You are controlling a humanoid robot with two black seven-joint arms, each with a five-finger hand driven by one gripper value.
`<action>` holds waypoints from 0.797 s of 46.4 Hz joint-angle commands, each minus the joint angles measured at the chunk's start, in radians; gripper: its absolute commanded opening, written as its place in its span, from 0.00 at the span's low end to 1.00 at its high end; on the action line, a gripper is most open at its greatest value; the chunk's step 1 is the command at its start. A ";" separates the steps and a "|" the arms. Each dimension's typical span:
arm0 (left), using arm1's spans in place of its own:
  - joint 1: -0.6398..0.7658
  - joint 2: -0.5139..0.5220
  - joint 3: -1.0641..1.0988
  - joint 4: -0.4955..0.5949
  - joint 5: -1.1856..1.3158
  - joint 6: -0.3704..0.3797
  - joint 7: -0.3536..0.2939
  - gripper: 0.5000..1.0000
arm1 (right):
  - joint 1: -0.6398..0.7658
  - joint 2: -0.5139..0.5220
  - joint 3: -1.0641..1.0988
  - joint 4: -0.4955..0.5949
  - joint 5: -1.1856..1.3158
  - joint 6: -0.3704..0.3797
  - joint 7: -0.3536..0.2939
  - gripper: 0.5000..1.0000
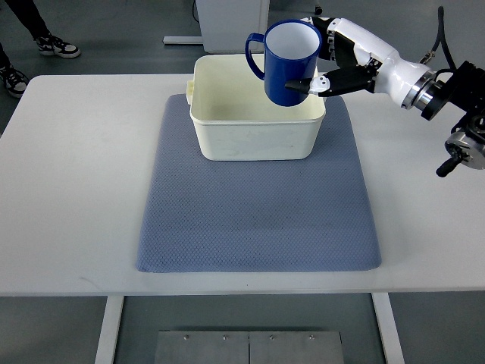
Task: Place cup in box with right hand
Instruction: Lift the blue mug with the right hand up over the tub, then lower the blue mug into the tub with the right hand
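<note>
Right hand (327, 70) clamped on blue cup (288, 64), upright over the box (256, 136)

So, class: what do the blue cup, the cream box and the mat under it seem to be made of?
Cup: probably glazed ceramic or glossy plastic; smooth blue, white inside. Box: likely matte plastic, with rounded moulded corners. Mat: grey-blue textured fabric or foam, with a dimpled weave.

The setting was a robotics lab or test area rather than a home. A plain white table (68, 189) on white metal legs stood on a bare grey floor (114, 38). A grey-blue mat (258, 220) marked out the work area on the table. A white equipment base (227, 23) stood behind it. A bystander's shoes (57, 47) showed at the upper left. A metal plate (248, 346) with screws lay below the near table edge.
</note>
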 commanded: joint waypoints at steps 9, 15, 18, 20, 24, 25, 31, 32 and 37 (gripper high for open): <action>0.000 0.000 -0.001 0.000 0.000 0.000 0.000 1.00 | 0.039 0.115 -0.003 -0.194 -0.003 -0.035 -0.002 0.00; 0.001 0.000 0.001 0.000 -0.001 0.000 0.000 1.00 | 0.044 0.163 -0.003 -0.269 -0.005 -0.037 0.000 0.00; 0.001 0.000 0.001 0.000 0.000 0.000 0.000 1.00 | 0.044 0.183 -0.005 -0.300 -0.005 -0.055 0.000 0.00; 0.001 0.000 0.001 0.000 0.000 0.000 0.000 1.00 | 0.044 0.195 -0.007 -0.318 -0.005 -0.067 0.000 0.00; 0.000 0.000 0.001 0.000 -0.001 0.000 0.000 1.00 | 0.046 0.222 -0.008 -0.352 -0.005 -0.078 0.000 0.00; 0.000 0.000 -0.001 0.000 0.000 0.000 0.000 1.00 | 0.046 0.229 -0.008 -0.361 -0.005 -0.078 0.000 0.00; 0.001 0.000 -0.001 0.000 -0.001 0.000 0.000 1.00 | 0.046 0.259 -0.011 -0.402 -0.008 -0.080 0.000 0.00; 0.001 0.000 0.001 0.000 -0.001 0.000 0.000 1.00 | 0.046 0.261 -0.016 -0.407 -0.008 -0.080 0.000 0.00; 0.001 0.000 0.001 0.000 -0.001 0.000 0.000 1.00 | 0.044 0.267 -0.043 -0.415 -0.008 -0.080 0.003 0.00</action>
